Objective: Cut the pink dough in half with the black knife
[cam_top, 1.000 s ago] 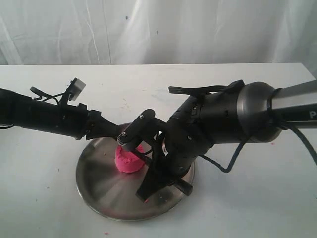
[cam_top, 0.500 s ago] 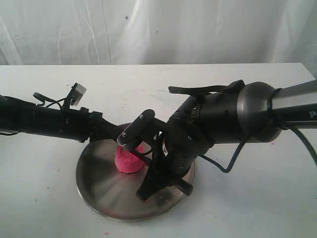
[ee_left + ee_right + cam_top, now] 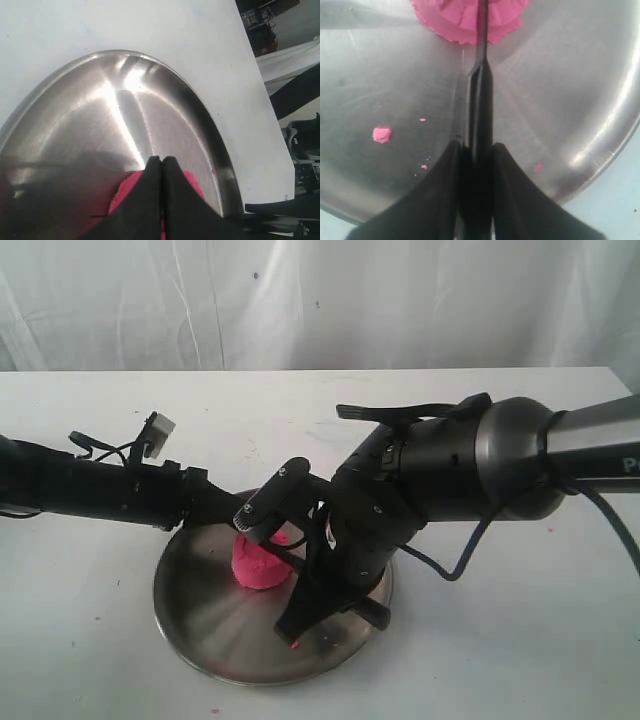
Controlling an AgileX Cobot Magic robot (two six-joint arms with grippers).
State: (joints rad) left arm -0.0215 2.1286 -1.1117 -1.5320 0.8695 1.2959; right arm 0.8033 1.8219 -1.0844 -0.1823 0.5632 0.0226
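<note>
The white table [image 3: 520, 640] carries one thing directly — a round steel plate [image 3: 200, 625], sitting near the front edge. Just off the plate's front rim, tiny pink specks [image 3: 213, 710] dot the tabletop — another lies well off to its left [image 3: 97, 618].

- Even, bright, diffuse light over the white surface [image 3: 520, 640]; shadows under the arms are soft.
- The steel plate [image 3: 150, 115] shows streaky white glare.
- In both wrist views the nearest dark claw parts are blurred.
</note>
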